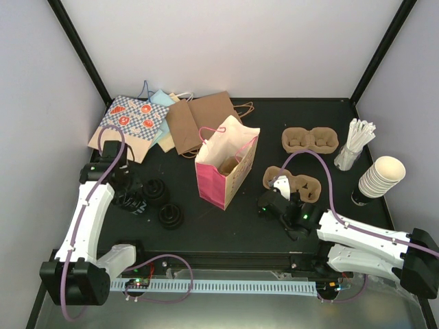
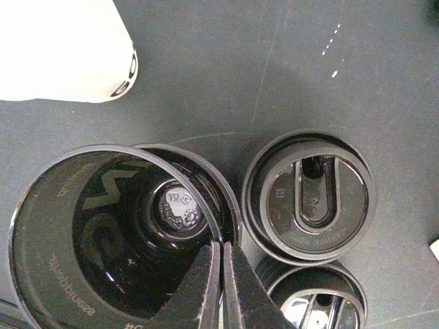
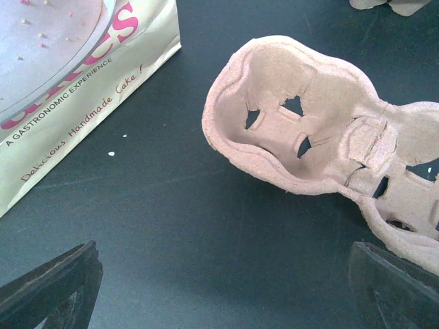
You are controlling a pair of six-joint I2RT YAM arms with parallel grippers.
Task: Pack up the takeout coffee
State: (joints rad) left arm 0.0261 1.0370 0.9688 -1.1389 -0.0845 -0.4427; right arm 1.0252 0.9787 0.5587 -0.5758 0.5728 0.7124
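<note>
So the left gripper (image 2: 221,250) looks pinched together on the thin rim of a tall open black cup-shaped container (image 2: 103,240), one finger inside the wall and one outside. The gap between them is a sliver, so I'm reading that as a grip on the rim.

The actual takeout coffee, small paper cups capped with round black plastic lids (image 2: 309,199), sits just beside that container on the left side of the black table (image 1: 226,226), well apart from the bag. From above you mostly see lids, and the cup bodies are hidden.

The right gripper (image 3: 223,281) has its fingers spread wide, low over bare table between the upright pink-and-cream paper bag (image 3: 75,82) and a moulded brown pulp two-cup carrier (image 3: 302,130). My guess is it's lining up for the carrier, since cups ride better seated in one than loose in a bag. The bag stands open-mouthed mid-table, handy for both arms. There's something brown inside it, can't tell what.
</note>
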